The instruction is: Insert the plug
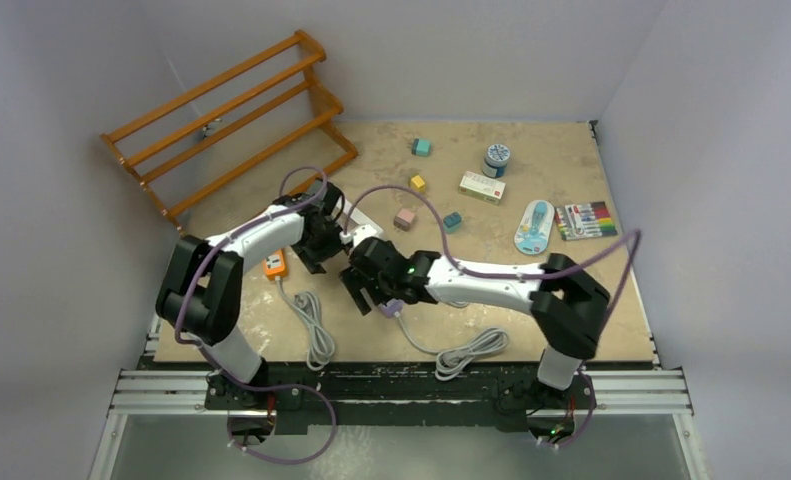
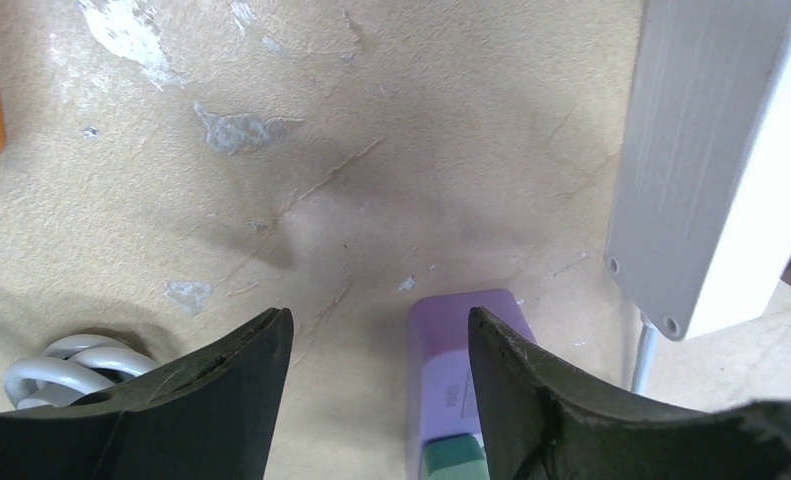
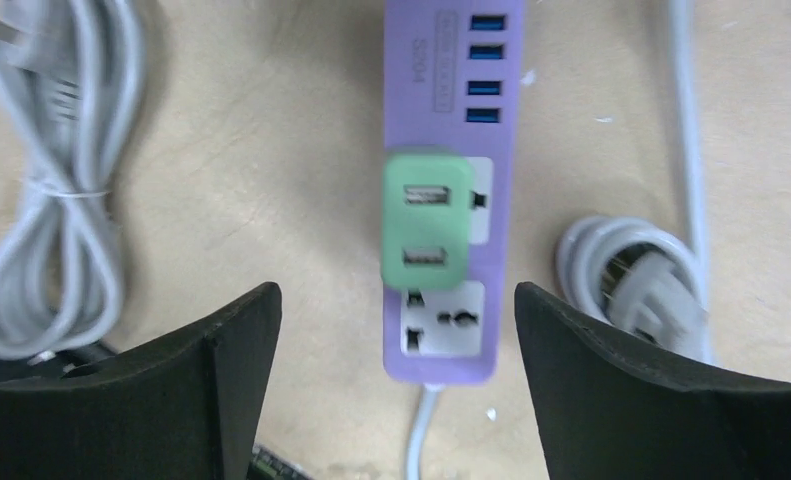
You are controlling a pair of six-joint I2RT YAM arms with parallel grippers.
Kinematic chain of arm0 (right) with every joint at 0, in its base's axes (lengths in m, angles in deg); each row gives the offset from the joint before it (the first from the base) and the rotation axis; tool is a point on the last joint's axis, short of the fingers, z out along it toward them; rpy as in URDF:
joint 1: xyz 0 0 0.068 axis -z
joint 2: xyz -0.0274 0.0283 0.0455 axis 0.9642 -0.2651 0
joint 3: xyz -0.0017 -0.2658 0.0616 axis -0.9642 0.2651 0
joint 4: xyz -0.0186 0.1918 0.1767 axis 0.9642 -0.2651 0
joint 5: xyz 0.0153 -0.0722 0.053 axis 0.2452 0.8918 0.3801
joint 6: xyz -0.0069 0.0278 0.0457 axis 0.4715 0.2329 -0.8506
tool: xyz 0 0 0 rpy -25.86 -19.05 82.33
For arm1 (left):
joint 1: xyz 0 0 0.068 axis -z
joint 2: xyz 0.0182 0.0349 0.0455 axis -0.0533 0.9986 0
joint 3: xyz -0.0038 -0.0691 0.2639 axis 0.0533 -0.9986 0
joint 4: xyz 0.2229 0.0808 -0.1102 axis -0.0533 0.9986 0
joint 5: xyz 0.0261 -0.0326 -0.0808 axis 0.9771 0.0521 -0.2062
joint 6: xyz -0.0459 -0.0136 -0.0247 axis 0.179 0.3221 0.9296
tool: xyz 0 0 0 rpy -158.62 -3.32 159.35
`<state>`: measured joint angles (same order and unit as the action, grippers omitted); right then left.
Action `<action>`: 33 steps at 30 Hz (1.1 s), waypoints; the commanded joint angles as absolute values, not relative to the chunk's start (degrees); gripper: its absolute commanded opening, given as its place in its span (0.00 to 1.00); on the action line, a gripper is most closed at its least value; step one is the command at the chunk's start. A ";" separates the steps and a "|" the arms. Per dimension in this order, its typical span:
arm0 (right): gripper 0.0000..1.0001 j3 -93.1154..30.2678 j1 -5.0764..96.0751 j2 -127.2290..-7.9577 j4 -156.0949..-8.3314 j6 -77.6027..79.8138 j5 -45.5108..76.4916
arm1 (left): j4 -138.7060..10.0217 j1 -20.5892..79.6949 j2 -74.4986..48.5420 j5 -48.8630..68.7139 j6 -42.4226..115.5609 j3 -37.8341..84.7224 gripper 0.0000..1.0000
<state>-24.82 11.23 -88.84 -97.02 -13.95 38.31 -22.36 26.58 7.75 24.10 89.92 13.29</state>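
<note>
In the right wrist view a green plug (image 3: 427, 220) with two USB ports sits pressed into the middle socket of the purple power strip (image 3: 441, 110). My right gripper (image 3: 393, 300) hangs open above it, one finger on each side, touching nothing. My left gripper (image 2: 379, 320) is open too. The strip's end (image 2: 461, 335) lies between its fingers, close against the right finger (image 2: 531, 390), and the plug's green edge (image 2: 456, 460) shows at the bottom. From the top camera both grippers (image 1: 323, 245) (image 1: 363, 285) meet over the strip (image 1: 391, 305).
A white power strip (image 2: 691, 150) lies just right of the left gripper, an orange power strip (image 1: 275, 263) to its left. Coiled grey cables (image 3: 46, 200) (image 3: 631, 280) flank the purple strip. A wooden rack (image 1: 231, 120), small blocks (image 1: 405, 218), a tin (image 1: 497, 158) and markers (image 1: 586, 220) sit farther back.
</note>
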 commanded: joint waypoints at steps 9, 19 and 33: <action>0.89 -4.70 13.41 -63.87 -85.33 -15.86 33.24 | -28.14 26.44 -10.82 35.58 72.95 16.63 0.80; 0.70 1.41 13.26 -70.11 -76.37 -17.84 31.35 | -43.88 27.84 -33.25 41.44 56.33 5.43 0.78; 0.43 -10.68 13.23 -85.71 -72.76 -18.87 31.38 | -44.15 28.69 -38.02 47.25 58.10 -0.48 0.72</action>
